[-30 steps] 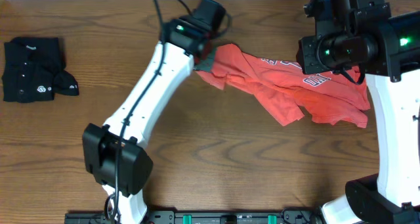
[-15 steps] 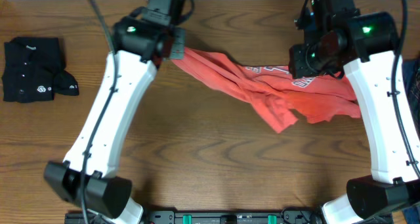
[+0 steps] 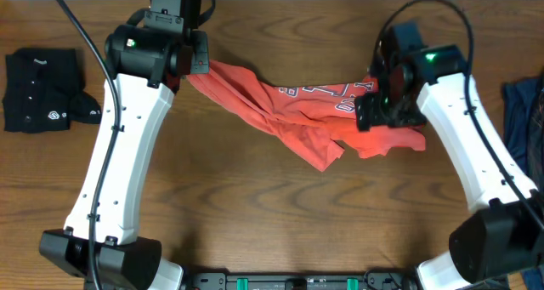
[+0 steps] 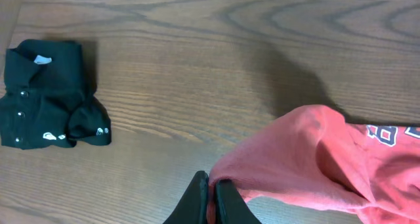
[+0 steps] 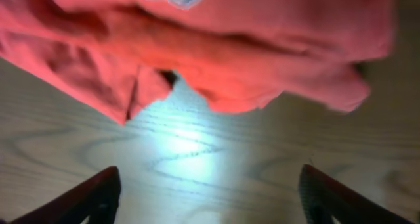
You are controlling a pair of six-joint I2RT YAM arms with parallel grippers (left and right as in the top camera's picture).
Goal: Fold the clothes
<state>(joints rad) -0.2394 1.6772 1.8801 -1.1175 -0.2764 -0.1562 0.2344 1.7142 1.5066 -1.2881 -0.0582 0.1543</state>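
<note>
The coral-red T-shirt [image 3: 297,111] lies stretched and rumpled across the middle of the table, its white-and-navy lettering facing up. My left gripper [image 3: 192,65] is shut on the shirt's left edge; in the left wrist view a fold of red cloth [image 4: 308,152] is pinched between the closed fingers of that gripper [image 4: 211,192]. My right gripper [image 3: 380,118] hovers over the shirt's right part. In the right wrist view it [image 5: 210,184] stands wide open over bare wood, with the shirt [image 5: 216,46] just beyond the fingertips and nothing between them.
A folded black buttoned shirt [image 3: 42,90] lies at the far left, also seen from the left wrist [image 4: 49,96]. A dark blue garment [image 3: 524,111] hangs in at the right edge. The near half of the wooden table [image 3: 272,230] shows bare wood.
The left gripper dragged the shirt's edge leftward, stretching the cloth. The right gripper opened, let go of the shirt and moved down toward the table.
</note>
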